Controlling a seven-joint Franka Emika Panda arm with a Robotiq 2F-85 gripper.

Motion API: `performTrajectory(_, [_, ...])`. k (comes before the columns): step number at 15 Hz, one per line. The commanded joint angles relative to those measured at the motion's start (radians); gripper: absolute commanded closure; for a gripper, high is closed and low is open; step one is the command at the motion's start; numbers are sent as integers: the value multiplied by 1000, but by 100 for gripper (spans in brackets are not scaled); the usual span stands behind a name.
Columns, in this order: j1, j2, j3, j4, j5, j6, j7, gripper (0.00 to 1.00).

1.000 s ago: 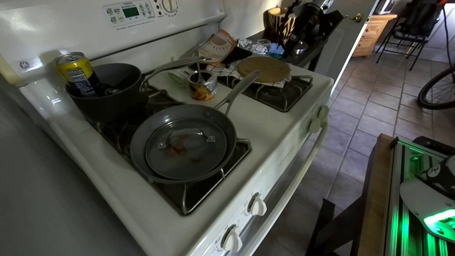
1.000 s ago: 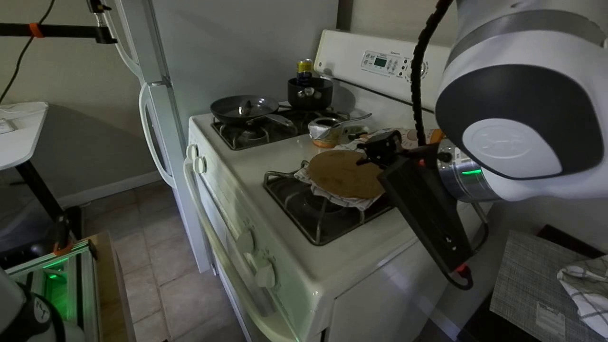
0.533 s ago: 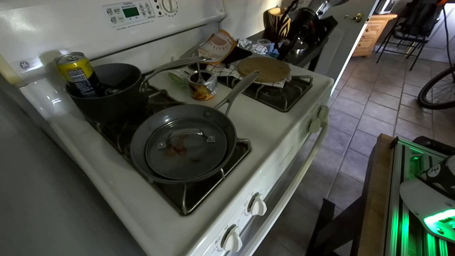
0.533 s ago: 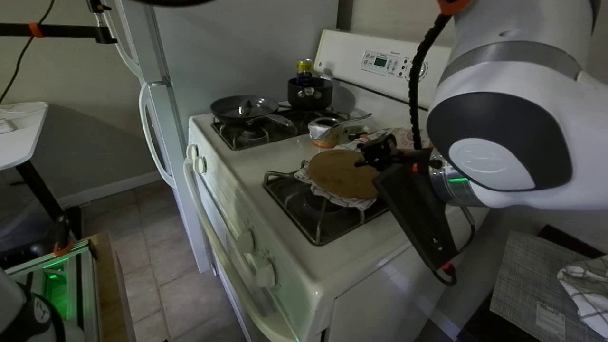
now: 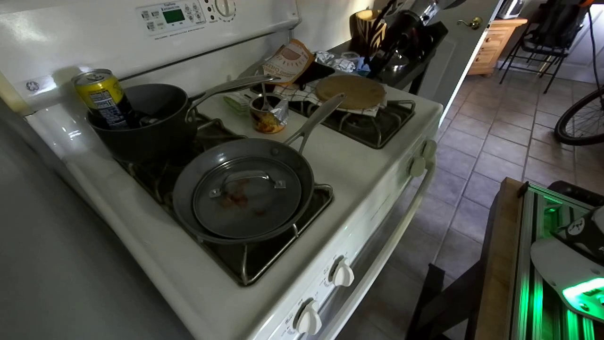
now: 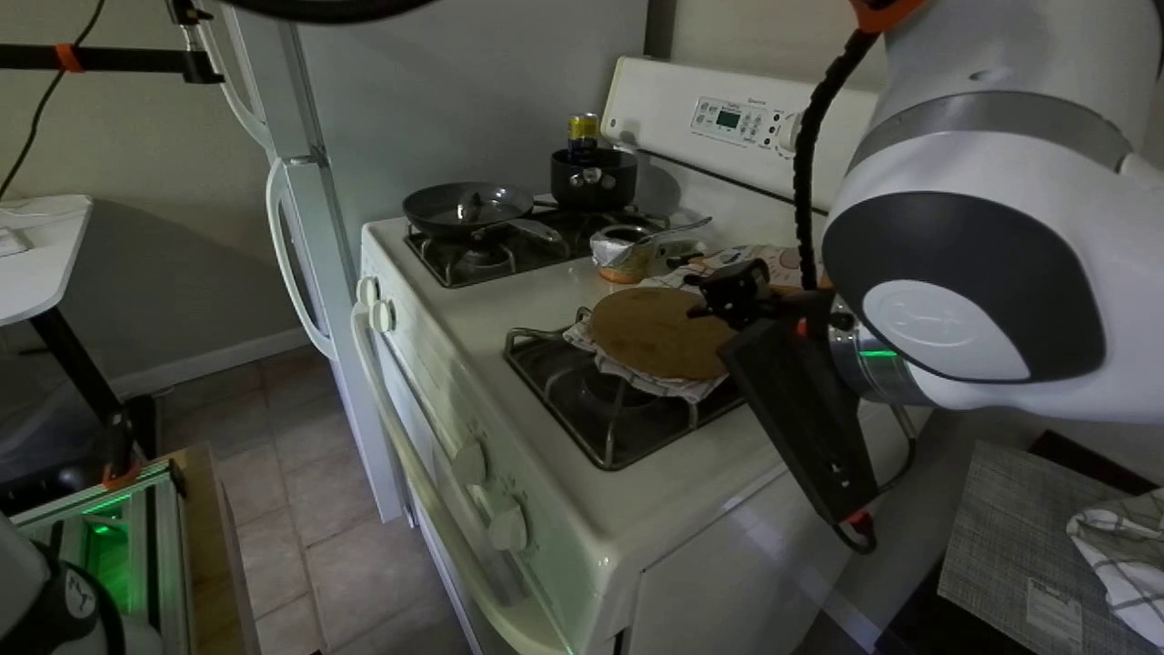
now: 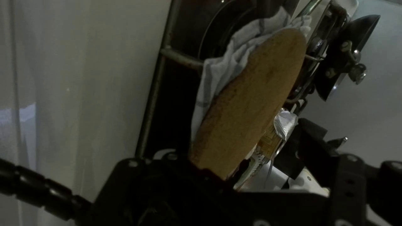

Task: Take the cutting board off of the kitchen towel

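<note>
**My claw (image 6: 700, 296) hung spread by the cutting board (image 6: 647, 335) on the kitchen towel (image 6: 695, 389)**

At far left in an exterior view, a white table (image 6: 41, 250) stood well apart from the stove (image 6: 486, 307), and the pale refrigerator (image 6: 473, 91) rose between the two. Along the stove, from the left, sat the dark frying pan (image 6: 455, 211), a glass lid (image 5: 247, 215) lying inside it with the handle up, and then the dark pot (image 6: 596, 193), where a yellow-topped can (image 6: 583, 128) stood. Slightly right of the pot was a small open container (image 6: 625, 269) with a peeled silver flap.

The cutting board followed, lying flat on the rumpled kitchen towel, whose pale, dark-lined edges showed past the wood; both rested over a burner grate (image 6: 608, 444). Next in line was my claw, pointing from the right toward the board, its fingers apart with a gap between them. In the wrist view, one finger hid the near end of the board while the other stood well off to the right; whether either touched the wood, I could not tell.

Behind the claw, partly hidden, showed an orange-and-white packet (image 6: 782, 259). My white arm (image 6: 964, 291), with its dark panel, took up the right of the scene. At far right, below it, a second checked cloth (image 6: 1126, 555) lay rumpled on a grey woven mat (image 6: 1005, 541).
</note>
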Motion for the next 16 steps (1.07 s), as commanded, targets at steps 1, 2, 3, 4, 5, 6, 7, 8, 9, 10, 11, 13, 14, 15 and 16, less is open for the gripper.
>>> performTrajectory(1, [-11, 20, 5, 2, 53, 30, -2, 12])
performTrajectory(2, [-11, 25, 5, 2, 63, 35, 0, 11])
performTrajectory(3, [-10, 32, 4, 3, 67, 41, 5, 12])
performTrajectory(4, [-9, 38, 4, 4, 70, 44, 6, 11])
performTrajectory(5, [-9, 43, 5, 4, 73, 49, 7, 11])
performTrajectory(6, [-10, 47, 6, 3, 79, 50, 7, 11])
performTrajectory(7, [-11, 51, 8, 4, 84, 46, 8, 12])
performTrajectory(8, [-12, 54, 8, 5, 89, 43, 9, 12])
performTrajectory(9, [-12, 57, 9, 6, 93, 38, 10, 12])
performTrajectory(10, [-13, 57, 9, 7, 98, 33, 12, 12])
performTrajectory(11, [-13, 57, 9, 7, 104, 32, 11, 12])
performTrajectory(13, [-13, 53, 10, 6, 111, 25, 10, 12])
performTrajectory(14, [-14, 52, 10, 7, 114, 17, 11, 12])
performTrajectory(15, [-16, 52, 11, 9, 118, 7, 14, 12])
performTrajectory(16, [-17, 51, 12, 9, 120, -3, 15, 11])
